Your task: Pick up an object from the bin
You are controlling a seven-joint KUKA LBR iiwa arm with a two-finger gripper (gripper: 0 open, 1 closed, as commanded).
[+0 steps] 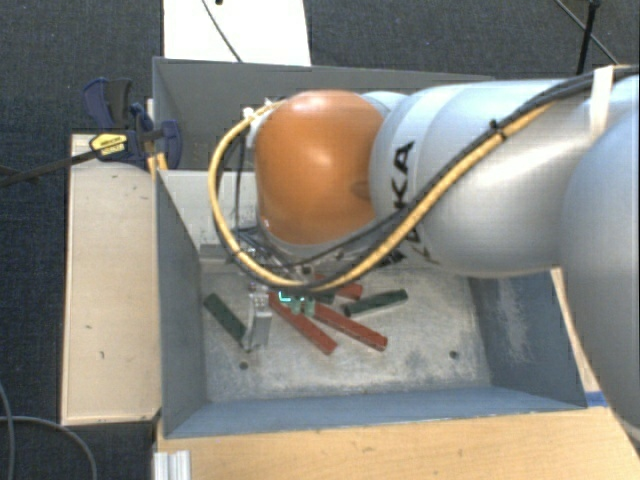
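1. Closest to the lens: pale grey arm (pixel 500 168), smooth and rounded, coming in from the right. An orange cover (pixel 315 163), dome-shaped and glossy, sits at its wrist. Yellow and black cables (pixel 213 183) loop round the cover. Together they hide the back middle of the bin floor.
2. Gripper (pixel 259 326): slim bare-metal piece hanging below the orange cover, tip down at the floor, left of centre. Jaws apart or together: cannot tell.
3. Just left of it: dark green bar (pixel 224 315), flat and narrow, lying aslant on the floor. Its lower end is close beside the gripper's tip, and it is the nearest thing to the gripper.
4. Just right: small heap of flat sticks, crossed. Red bar (pixel 310 332) is nearest, then a second red bar (pixel 355 332), with a green bar (pixel 378 301) behind. Their upper ends run under the wrist.
5. Bin (pixel 450 368): grey metal, dull speckled floor, sloping walls.
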